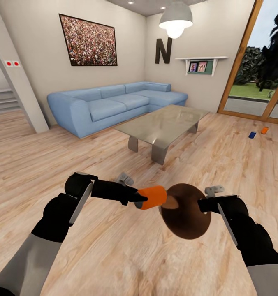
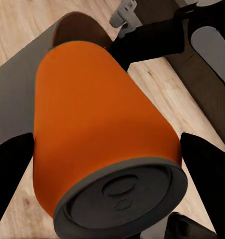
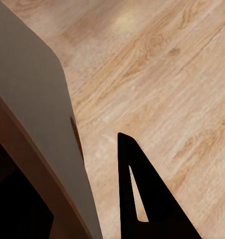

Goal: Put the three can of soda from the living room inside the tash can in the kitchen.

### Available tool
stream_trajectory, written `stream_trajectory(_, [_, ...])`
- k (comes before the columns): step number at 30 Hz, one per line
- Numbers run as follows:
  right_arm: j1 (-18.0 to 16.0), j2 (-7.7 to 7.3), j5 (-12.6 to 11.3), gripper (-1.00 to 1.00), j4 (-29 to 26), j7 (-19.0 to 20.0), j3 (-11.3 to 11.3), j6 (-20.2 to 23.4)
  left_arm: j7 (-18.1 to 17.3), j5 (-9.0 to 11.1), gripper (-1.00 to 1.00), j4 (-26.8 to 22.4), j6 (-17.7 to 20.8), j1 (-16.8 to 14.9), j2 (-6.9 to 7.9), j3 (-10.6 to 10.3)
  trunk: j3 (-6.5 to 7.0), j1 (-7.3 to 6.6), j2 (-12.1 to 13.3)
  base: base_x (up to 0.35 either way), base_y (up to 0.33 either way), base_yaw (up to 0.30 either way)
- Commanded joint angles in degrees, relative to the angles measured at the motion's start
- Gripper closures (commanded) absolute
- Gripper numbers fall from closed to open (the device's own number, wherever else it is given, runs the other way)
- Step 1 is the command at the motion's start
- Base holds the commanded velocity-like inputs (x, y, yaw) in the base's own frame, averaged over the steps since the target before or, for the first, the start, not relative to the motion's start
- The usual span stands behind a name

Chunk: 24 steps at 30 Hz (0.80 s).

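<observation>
In front of our chest, our left claw (image 1: 140, 200) is clamping an orange can (image 1: 152, 197), long axis pointing at 3 o'clock into the trash can's (image 1: 184, 216) brown mouth, which our right claw (image 1: 201, 204) is gripping by the rim.

Orange can (image 2: 97, 129) smooth, matt; grey metal top. Wood plank floor (image 1: 114, 255). Glass coffee table (image 1: 163, 123).

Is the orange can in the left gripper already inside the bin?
Not yet. The orange can lies sideways in the left gripper, at the mouth of the bin, which the right gripper holds tilted toward it.
</observation>
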Motion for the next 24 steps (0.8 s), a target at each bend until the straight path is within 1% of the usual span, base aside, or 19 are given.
stream_trajectory(1, [-0.1, 0.13, -0.3, 1.00, -0.1, 0.5, 0.1, 0.3, 0.3, 0.2, 1.00, 0.1, 0.5, 0.0, -0.33, -0.4, 0.23, -0.24, 0.4, 0.000, 0.000, 0.000])
stream_trajectory(2, [-0.1, 0.27, -0.3, 1.00, -0.1, 0.5, 0.2, 0.3, 0.3, 0.1, 1.00, 0.2, 0.5, 0.0, -0.78, -0.7, 0.51, -0.46, 0.8, 0.000, 0.000, 0.000])
stream_trajectory(3, [-0.1, 0.63, -0.3, 1.00, -0.1, 0.5, 0.6, 0.3, 0.5, -0.1, 1.00, 0.3, 0.5, 0.0, -1.90, -1.1, 0.78, -0.68, 1.2, 0.000, 0.000, 0.000])
stream_trajectory(4, [-0.1, 0.81, -0.3, 1.00, -0.1, 0.5, 0.9, 0.3, 0.5, -0.1, 1.00, 0.3, 0.5, 0.0, -2.41, -1.3, 1.05, -0.90, 1.6, 0.000, 0.000, 0.000])
stream_trajectory(6, [-0.1, 1.06, -0.2, 1.00, -0.1, 0.5, 1.2, 0.3, 0.6, -0.2, 1.00, 0.4, 0.5, 0.0, -3.16, -1.7, 1.59, -1.34, 2.4, 0.000, 0.000, 0.000])
stream_trajectory(8, [-0.1, 1.34, -0.2, 1.00, 0.0, 0.4, 1.6, 0.3, 0.7, -0.3, 1.00, 0.5, 0.5, 0.0, -3.97, -2.9, 2.14, -1.78, 3.2, 0.000, 0.000, 0.000])
stream_trajectory(9, [-0.1, 1.38, -0.2, 1.00, 0.0, 0.5, 1.7, 0.3, 0.7, -0.3, 1.00, 0.5, 0.5, 0.0, -4.10, -3.1, 2.41, -1.99, 3.6, 0.000, 0.000, 0.000])
stream_trajectory(10, [-0.1, 1.48, -0.2, 1.00, 0.0, 0.4, 1.9, 0.3, 0.8, -0.4, 1.00, 0.6, 0.5, 0.0, -4.63, -3.7, 2.68, -2.21, 4.0, 0.000, 0.000, 0.000])
stream_trajectory(11, [-0.1, 1.53, -0.2, 1.00, 0.0, 0.4, 1.9, 0.3, 0.9, -0.5, 1.00, 1.0, 0.5, 0.0, -5.09, -4.0, 2.74, -2.21, 4.0, 0.000, 0.000, 0.000])
stream_trajectory(14, [-0.1, 1.58, -0.2, 1.00, -0.1, 0.5, 2.1, 0.3, 1.1, -0.7, 1.00, 2.0, 0.5, 0.0, -5.74, -4.4, 2.87, -2.21, 4.0, 0.000, 0.000, 0.000])
stream_trajectory(17, [-0.1, 1.66, -0.2, 1.00, -0.1, 0.4, 2.8, 0.3, 4.1, -0.7, 1.00, 5.6, 0.5, 0.0, -6.30, -4.6, 2.91, -2.21, 4.0, 0.000, 0.000, 0.000])
stream_trajectory(19, [-0.1, 1.92, -0.2, 1.00, -0.1, 0.4, 3.1, 0.3, 5.1, -0.6, 1.00, 7.2, 0.5, 0.0, -6.46, -4.6, 2.92, -2.21, 4.0, 0.000, 0.000, 0.000])
stream_trajectory(21, [-0.1, 2.34, -0.2, 1.00, -0.1, 0.4, 3.3, 0.3, 6.2, -0.7, 1.00, 8.7, 0.5, 0.0, -7.26, -4.7, 2.92, -2.21, 4.0, 0.000, 0.000, 0.000])
stream_trajectory(22, [-0.1, 2.53, -0.2, 1.00, -0.1, 0.4, 3.4, 0.3, 7.3, -0.7, 1.00, 9.3, 0.4, 0.0, -7.86, -4.7, 2.93, -2.21, 4.0, 0.000, 0.000, 0.000])
stream_trajectory(24, [-0.1, 2.61, -0.2, 1.00, -0.1, 0.4, 3.4, 0.3, 8.1, -0.5, 1.00, 9.5, 0.3, 0.0, -8.17, -4.7, 2.93, -2.21, 4.0, 0.000, 0.000, 0.000])
